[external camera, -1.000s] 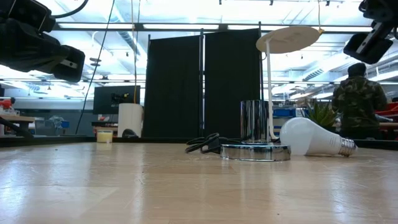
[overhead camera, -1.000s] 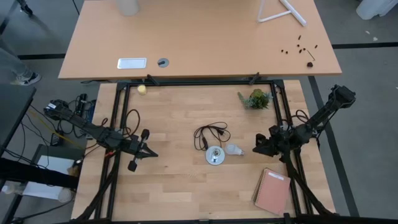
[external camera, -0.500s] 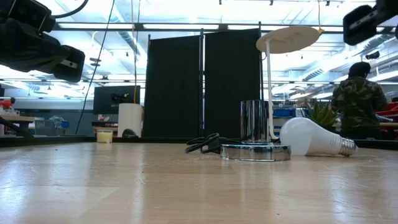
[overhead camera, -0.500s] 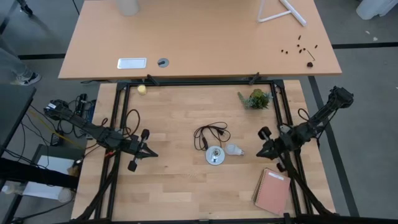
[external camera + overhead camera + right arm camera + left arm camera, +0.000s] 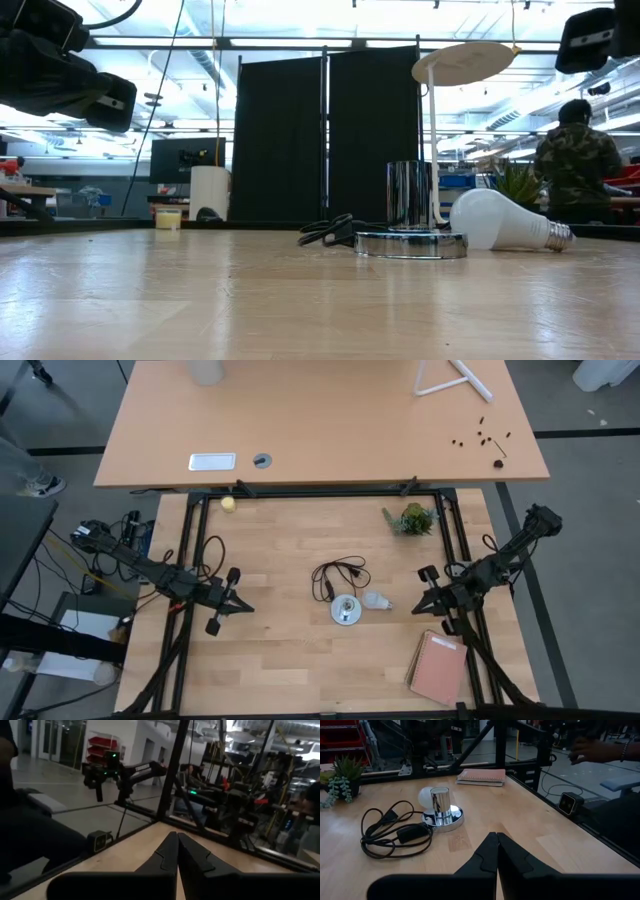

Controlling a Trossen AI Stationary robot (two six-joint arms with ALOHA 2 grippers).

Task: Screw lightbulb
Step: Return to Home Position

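1 lightbulb [image 5: 376,600] beside 1 socket [image 5: 345,610]; left end effector [image 5: 495,838], right end effector [image 5: 176,836] prob. clenched, empty.

Bulb lying loose on the table, both arms up high.
Lightbulb [image 5: 505,222] on its side, screw base pointing right, just right of socket disc [image 5: 411,243]; contact unclear. Cord [image 5: 330,231] left of disc. Left arm [image 5: 60,62] top left, right arm [image 5: 594,36] top right.

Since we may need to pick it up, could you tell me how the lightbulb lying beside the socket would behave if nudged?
The lightbulb lies on its side, so its round body would probably roll in an arc. Its smooth white shell looks slippery and perhaps fragile.
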